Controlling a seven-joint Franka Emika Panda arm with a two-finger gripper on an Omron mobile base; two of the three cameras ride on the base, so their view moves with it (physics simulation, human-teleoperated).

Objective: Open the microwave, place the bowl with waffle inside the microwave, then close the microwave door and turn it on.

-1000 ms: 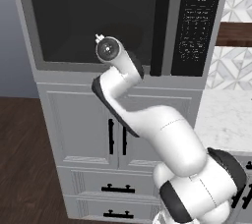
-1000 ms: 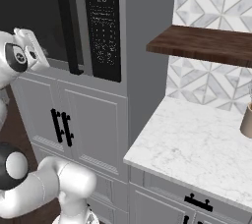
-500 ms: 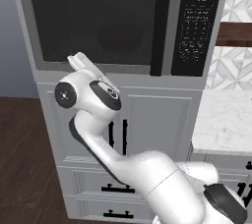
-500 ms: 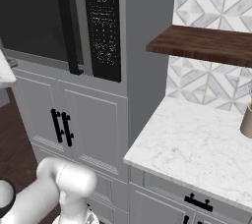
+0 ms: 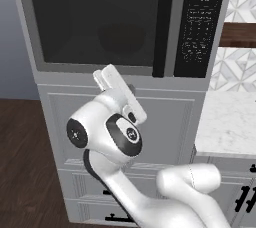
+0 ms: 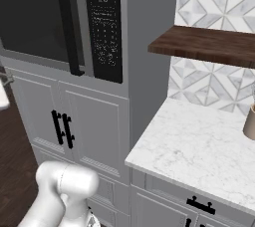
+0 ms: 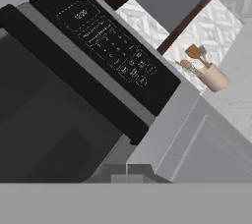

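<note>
The grey microwave (image 5: 173, 79) sits built in above white cabinets, and its door (image 5: 95, 22) stands shut. A black handle (image 5: 163, 22) runs down the door's right edge, with the black keypad (image 5: 202, 27) beside it. My gripper (image 5: 101, 76) is shut on nothing and points up and right, just below the door's lower edge, apart from it. The hand view looks up at the keypad (image 7: 106, 41) and the dark window (image 7: 34, 120). The bowl and the waffle are hidden. Behind the tinted glass I make out only a faint dark rounded shape.
White cabinet doors with black handles (image 6: 62, 129) stand under the microwave. To the right lies a marble counter (image 6: 199, 146) under a wooden shelf (image 6: 209, 44). A beige utensil holder (image 7: 214, 76) stands on the counter at the far right.
My hand has come away from the front of the door window, swinging down and left. It now sits below the microwave's lower edge. The door has stayed shut.
</note>
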